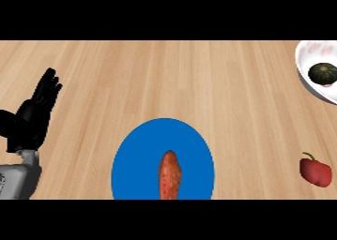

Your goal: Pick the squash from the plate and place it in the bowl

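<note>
Already the dark green round squash (324, 72) lies inside the white bowl (306, 65) at the upper right. Left hand (28, 119) rests at the left edge, fingers straight, holding nothing; an orange sweet potato (169, 175) lies on the blue round plate (133, 164).

Light wood-grain worktop (164, 75), pale tan with darker streaks. Solid blue plate (133, 159) carrying an orange-red sweet potato (169, 174). Dark green squash (324, 72) sits in a white bowl (309, 54) with faint pink marks. Red pepper (316, 171), green stem. Black left hand (28, 122), grey forearm.

A kitchen is showing here: a pale wood-grain counter (164, 79) is bearing a round blue plate (133, 159), a white bowl (310, 89) and a red pepper (316, 171).
</note>
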